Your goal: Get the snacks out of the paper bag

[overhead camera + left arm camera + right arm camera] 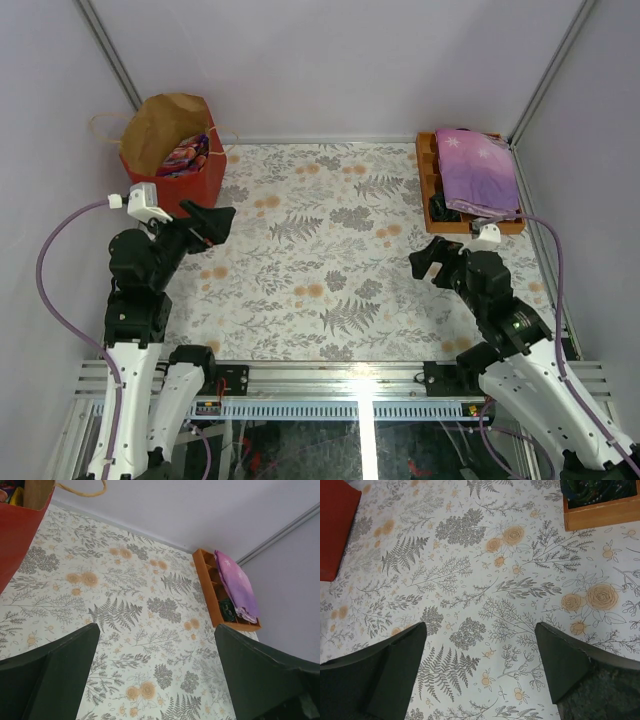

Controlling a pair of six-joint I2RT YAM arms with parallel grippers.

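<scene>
Both left gripper [212, 222] and right gripper [430, 255] gape empty, so lower the left into the bag [205, 182], clear of its handle [80, 494], onto the top snacks [186, 157].

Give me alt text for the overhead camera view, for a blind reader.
A red paper bag holding snacks stands at the table's far left, the open left hand beside it. The open right hand is near a wooden tray with a purple cloth.
</scene>
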